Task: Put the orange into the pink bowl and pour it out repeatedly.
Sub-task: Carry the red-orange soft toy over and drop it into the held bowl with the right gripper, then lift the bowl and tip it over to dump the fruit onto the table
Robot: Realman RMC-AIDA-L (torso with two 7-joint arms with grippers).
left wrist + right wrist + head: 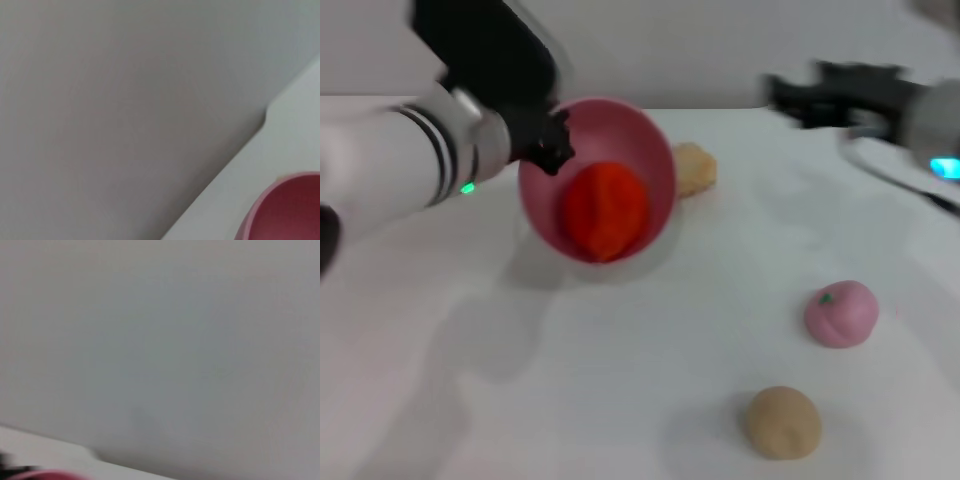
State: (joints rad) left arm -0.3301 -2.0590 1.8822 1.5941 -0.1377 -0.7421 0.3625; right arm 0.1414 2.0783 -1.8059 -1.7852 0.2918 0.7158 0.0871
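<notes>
1. Currently mid-pour: left hand (548, 140) clamped on rim of pink bowl (655, 165), tipped steeply, mouth facing away from hand.
2. Orange (605, 210) low inside bowl, just beyond hand, near lower lip.
3. Advise slow further tilt, low over worktop (620, 380), to limit rolling.
4. Right hand (820, 90) far across from the bowl, idle; opening cannot be judged.

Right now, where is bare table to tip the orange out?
Bare table lies in front of the tilted pink bowl holding the orange, in the left gripper. Crowded: bun behind; peach ball, beige ball right.
</notes>
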